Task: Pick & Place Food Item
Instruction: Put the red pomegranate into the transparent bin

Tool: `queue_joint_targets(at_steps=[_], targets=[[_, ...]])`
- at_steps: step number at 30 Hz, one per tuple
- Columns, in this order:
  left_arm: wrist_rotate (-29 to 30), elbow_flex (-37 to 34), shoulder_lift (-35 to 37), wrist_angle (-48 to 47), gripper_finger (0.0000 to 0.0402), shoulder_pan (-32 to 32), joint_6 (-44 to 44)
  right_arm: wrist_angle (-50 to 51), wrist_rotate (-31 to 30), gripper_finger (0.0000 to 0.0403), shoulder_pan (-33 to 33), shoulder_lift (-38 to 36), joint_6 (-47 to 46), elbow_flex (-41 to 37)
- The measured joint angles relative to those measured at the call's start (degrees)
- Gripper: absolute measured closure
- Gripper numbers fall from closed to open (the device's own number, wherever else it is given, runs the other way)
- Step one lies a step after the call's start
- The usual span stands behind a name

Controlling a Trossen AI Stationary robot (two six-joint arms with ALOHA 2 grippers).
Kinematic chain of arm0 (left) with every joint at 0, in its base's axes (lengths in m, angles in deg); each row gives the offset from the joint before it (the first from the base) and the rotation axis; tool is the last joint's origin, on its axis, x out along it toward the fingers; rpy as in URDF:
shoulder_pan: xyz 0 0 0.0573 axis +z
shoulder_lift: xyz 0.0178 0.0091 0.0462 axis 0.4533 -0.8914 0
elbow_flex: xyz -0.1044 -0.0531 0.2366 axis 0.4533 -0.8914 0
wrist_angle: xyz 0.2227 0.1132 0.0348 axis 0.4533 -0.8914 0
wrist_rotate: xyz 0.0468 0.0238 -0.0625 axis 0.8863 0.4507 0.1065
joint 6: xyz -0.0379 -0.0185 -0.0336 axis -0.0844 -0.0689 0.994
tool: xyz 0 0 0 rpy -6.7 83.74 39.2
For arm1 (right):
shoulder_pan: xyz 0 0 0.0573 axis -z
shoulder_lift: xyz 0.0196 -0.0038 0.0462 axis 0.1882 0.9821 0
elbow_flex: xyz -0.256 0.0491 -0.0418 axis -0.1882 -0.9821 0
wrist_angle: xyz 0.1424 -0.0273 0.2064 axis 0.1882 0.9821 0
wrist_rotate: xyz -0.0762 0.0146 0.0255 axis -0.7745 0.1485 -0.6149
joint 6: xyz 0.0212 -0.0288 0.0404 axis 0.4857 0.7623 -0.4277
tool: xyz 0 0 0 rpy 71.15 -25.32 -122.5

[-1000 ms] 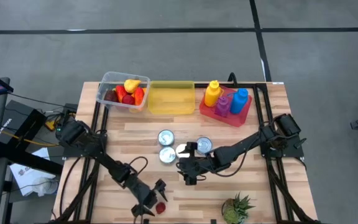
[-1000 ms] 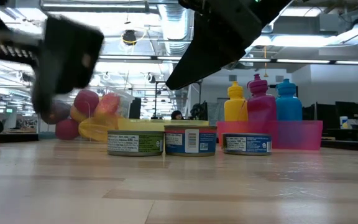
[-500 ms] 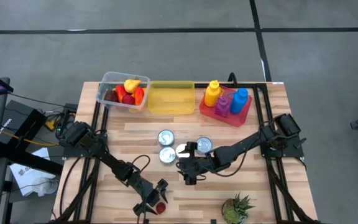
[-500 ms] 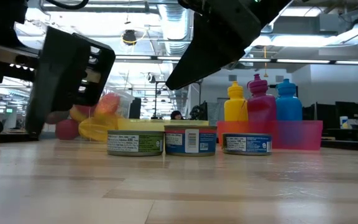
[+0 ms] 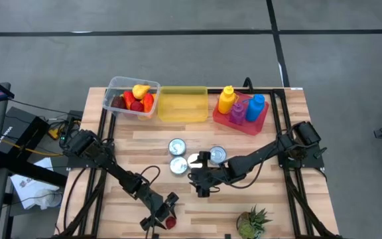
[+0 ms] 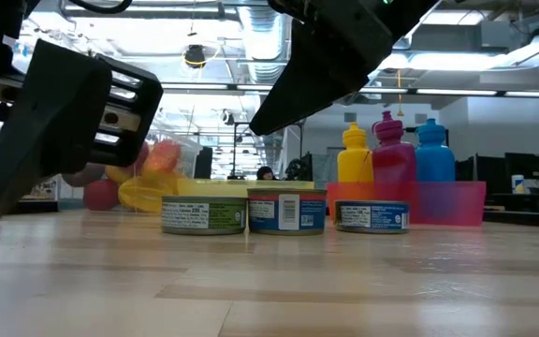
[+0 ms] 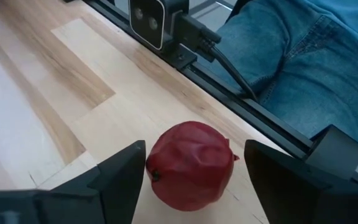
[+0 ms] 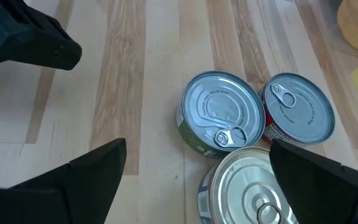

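Observation:
A red, round fruit [image 7: 190, 165] rests on the wooden table [image 5: 138, 149] close to its near edge, also seen in the high view as the red fruit [image 5: 172, 222]. My left gripper [image 7: 196, 149] is low over it, slanting down, with one finger on each side of the fruit. The jaws are open, and the gap shows between the fruit and one finger [image 7: 278, 180]. My right gripper [image 5: 201, 176] hangs open over the middle of the table, next to four tin cans [image 8: 222, 121], with nothing between its fingers. My left gripper has one finger [image 7: 126, 177] right against the fruit's side [image 7: 151, 171]; whether it touches I cannot tell. The other finger stands apart from the fruit. The fruit lies on the table.
At the far side stand a clear box of fruit [image 5: 131, 97], a yellow bin [image 5: 182, 104] and a pink tray with bottles [image 5: 241, 109]. A small plant [image 5: 253, 222] sits at the near right. A camera [image 7: 151, 22] and a seated person's legs [image 7: 303, 56] are just beyond the near edge.
My left gripper's fingers have drawn closer together around the red fruit, and the gripper has swung a little about it. The fruit has stayed where it was. My right arm has kept still.

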Motion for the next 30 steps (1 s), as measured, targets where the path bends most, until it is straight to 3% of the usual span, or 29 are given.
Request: queue_joint_targets(at_steps=[6, 14, 24, 27, 30], targets=[[-0.03, 0.00, -1.36, 1.27, 0.0144, 0.00, 0.00, 0.00, 0.02, 0.0021, 0.00, 0.00, 0.00, 0.00], [-3.84, 0.02, -4.83, 7.58, 0.0202, 0.82, 0.38, 0.02, 0.00, 0.0021, 0.00, 0.00, 0.00, 0.00], [-0.15, -0.46, 2.37, 2.81, 0.0226, 0.83, -2.18, -0.04, 0.02, 0.0021, -0.02, 0.00, -0.42, 0.00], [0.64, -3.76, 5.95, 7.03, 0.0226, 0.83, -2.63, -0.95, 0.00, 0.0021, -0.04, 0.00, -0.42, 0.01], [1.56, -9.67, 8.64, 19.19, 0.0227, 0.85, -0.58, -3.06, 0.02, 0.0021, -0.04, 0.00, -0.39, 0.00]])
